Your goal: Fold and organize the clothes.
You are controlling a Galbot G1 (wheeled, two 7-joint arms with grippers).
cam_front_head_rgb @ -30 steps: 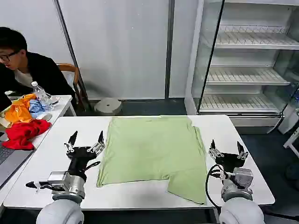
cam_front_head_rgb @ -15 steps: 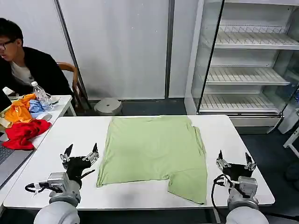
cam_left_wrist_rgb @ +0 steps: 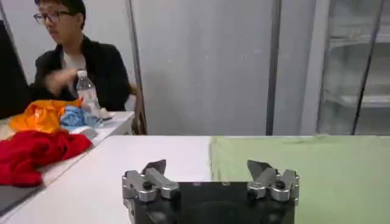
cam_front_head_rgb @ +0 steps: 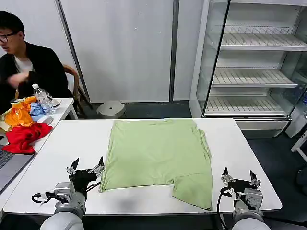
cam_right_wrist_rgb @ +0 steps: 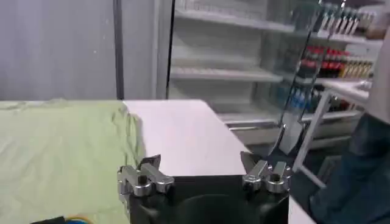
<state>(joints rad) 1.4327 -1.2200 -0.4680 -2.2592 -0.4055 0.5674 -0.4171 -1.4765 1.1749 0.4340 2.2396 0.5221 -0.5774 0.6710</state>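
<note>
Shirt (cam_front_head_rgb: 158, 155): I count 1, light green, spread flat on the white table (cam_front_head_rgb: 72, 143) between my 2 grippers, its plain side up. Its near-right corner is folded or bunched into a flap that sits just beside the right gripper's inner side, toward the table's front edge.

From my seat the left gripper (cam_front_head_rgb: 86, 166) hovers low over the near-left part of the table, its 2 fingers spread apart and holding nothing. The shirt's near-left corner lies just beside that gripper, on its inner side, not touching it as far as I can tell. In the left wrist view the same gripper (cam_left_wrist_rgb: 210, 173) shows its 2 fingertips parted, with the shirt (cam_left_wrist_rgb: 304, 170) stretching ahead and to the inner side, and bare table straight ahead.

The right gripper (cam_front_head_rgb: 238, 175) hangs at the near-right corner of the table, its 2 fingers also spread wide and empty. In the right wrist view this gripper (cam_right_wrist_rgb: 201, 167) has the shirt (cam_right_wrist_rgb: 61, 146) on its inner side and bare table (cam_right_wrist_rgb: 183, 131) ahead.

Well out beyond the left gripper, on a side table, I see 1 red cloth (cam_front_head_rgb: 24, 136), 1 orange garment (cam_front_head_rgb: 19, 115), 1 blue garment (cam_front_head_rgb: 37, 109) and 1 water bottle (cam_front_head_rgb: 41, 96).
</note>
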